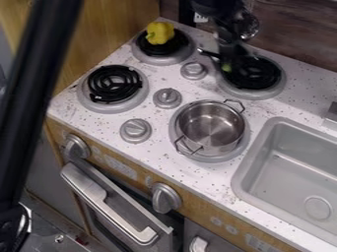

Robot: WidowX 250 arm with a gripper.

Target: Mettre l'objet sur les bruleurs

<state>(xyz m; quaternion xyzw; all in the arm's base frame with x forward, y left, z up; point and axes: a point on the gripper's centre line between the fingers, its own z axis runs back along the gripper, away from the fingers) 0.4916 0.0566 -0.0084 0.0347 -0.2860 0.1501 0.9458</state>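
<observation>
The black gripper (227, 59) hangs at the top right, over the left part of the back right burner (260, 76). At its lower end a small green object (227, 67) shows; most of it is hidden, and whether it is held or rests on the burner I cannot tell. On the back left burner (142, 51) sits a yellow pepper-like toy (160, 33). The front left burner (137, 97) bears only its black coil. A steel pot (211, 130) with two wire handles stands on the front right burner (176, 140).
Grey knobs (167, 98) rise between the burners. The sink (260, 152) lies to the right of the pot, with part of a faucet (331, 115) at the right edge. Wooden walls bound the left and back. A dark bar (33, 93) crosses the left foreground.
</observation>
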